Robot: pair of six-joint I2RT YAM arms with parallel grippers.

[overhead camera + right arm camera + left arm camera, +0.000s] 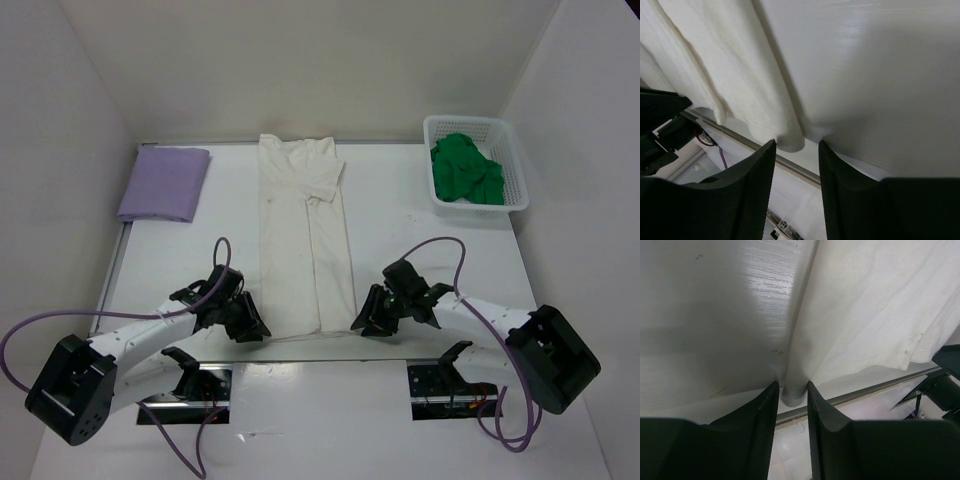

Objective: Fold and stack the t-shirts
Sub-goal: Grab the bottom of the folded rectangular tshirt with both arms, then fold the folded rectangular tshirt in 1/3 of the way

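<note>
The middle t-shirt (pixel 305 240) lies along the centre of the counter (pixel 420 230), running from the far edge back to the near edge. A second t-shirt (pixel 165 183) lies well to its left at the far left corner, and a third t-shirt (pixel 465 170) sits inside the basket (pixel 515 160) at the far right corner. The left tool (pixel 250 325) is at the middle t-shirt's near left corner and the right tool (pixel 365 322) at its near right corner, each corner lying between that tool's fingers at the counter's near edge.
</note>
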